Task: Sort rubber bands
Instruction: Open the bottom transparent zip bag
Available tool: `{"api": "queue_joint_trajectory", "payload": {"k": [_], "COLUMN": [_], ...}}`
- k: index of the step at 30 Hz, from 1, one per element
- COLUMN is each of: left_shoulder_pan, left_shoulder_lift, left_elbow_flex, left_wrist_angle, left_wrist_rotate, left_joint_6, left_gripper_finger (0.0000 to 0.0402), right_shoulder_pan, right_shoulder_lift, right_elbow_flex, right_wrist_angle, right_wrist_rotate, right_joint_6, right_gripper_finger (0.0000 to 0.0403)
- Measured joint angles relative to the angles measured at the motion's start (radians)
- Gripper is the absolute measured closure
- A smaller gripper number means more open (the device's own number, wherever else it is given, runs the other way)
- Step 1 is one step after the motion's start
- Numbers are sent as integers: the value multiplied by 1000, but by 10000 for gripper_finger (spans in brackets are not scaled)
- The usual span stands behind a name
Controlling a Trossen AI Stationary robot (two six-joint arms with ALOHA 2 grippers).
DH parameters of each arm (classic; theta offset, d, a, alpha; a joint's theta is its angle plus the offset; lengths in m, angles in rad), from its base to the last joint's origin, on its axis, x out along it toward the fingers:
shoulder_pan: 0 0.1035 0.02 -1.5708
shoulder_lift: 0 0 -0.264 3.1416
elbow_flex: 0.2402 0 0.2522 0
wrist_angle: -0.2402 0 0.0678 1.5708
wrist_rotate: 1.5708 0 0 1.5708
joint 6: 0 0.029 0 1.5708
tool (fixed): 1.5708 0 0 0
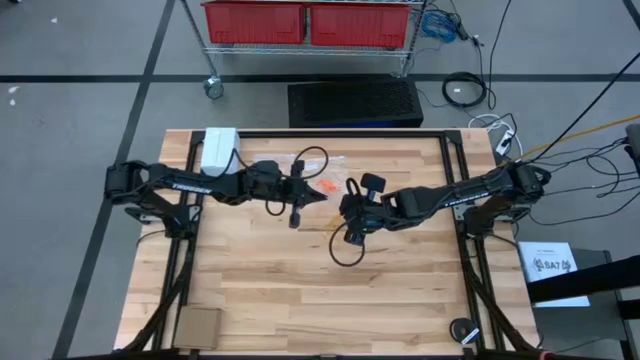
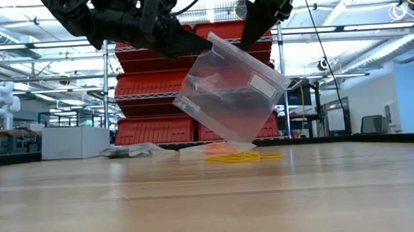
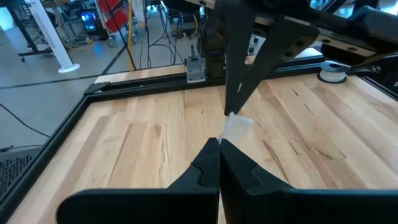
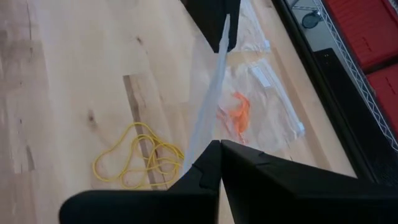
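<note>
A clear plastic zip bag (image 2: 227, 92) with a white strip hangs tilted over the table's middle. Both grippers are shut on its top: my left gripper (image 2: 187, 46) (image 3: 219, 144) from the left, my right gripper (image 2: 250, 26) (image 4: 221, 148) from the right. Under the bag, a bunch of yellow rubber bands (image 4: 140, 158) (image 2: 240, 157) lies loose on the wood. Orange rubber bands (image 4: 236, 115) (image 1: 325, 187) lie inside a second clear bag (image 4: 273, 106), flat on the table farther back. My left gripper pinches the bag's upper edge (image 3: 235, 126) between its two shut fingers, coming nearly level from the table's left. The bag hangs below and beyond the fingers, tilted. My right gripper pinches the same upper edge (image 4: 210, 118) farther right, slanting down from the table's right. The sheet runs edge-on from its fingers toward the left gripper. The bag's lowest corner (image 2: 242, 141) hangs close to the table; I cannot tell whether it touches.
A white box (image 1: 220, 148) stands at the far left corner. A cardboard piece (image 1: 197, 326) lies at the near left, a tape roll (image 1: 463, 330) at the near right. A black cable loop (image 1: 347, 246) hangs from the right arm. Red bins (image 1: 305, 22) stand beyond the far edge.
</note>
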Motion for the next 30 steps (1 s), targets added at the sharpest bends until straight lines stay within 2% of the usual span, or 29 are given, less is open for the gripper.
{"api": "queue_joint_trajectory", "payload": {"k": [14, 23, 30], "left_shoulder_pan": [1, 1, 1], "left_shoulder_lift": [0, 0, 0], "left_elbow_flex": [0, 0, 0], "left_wrist_angle": [-13, -13, -15], "left_wrist_rotate": [1, 1, 1], "left_joint_6": [0, 0, 0], "left_gripper_finger": [402, 402, 402], "right_shoulder_pan": [47, 0, -18], "right_shoulder_lift": [-17, 28, 45], "right_elbow_flex": [2, 3, 3], "right_wrist_angle": [-10, -14, 11], "right_wrist_rotate": [3, -31, 1], "right_joint_6": [49, 29, 17], "right_gripper_finger": [403, 403, 403]}}
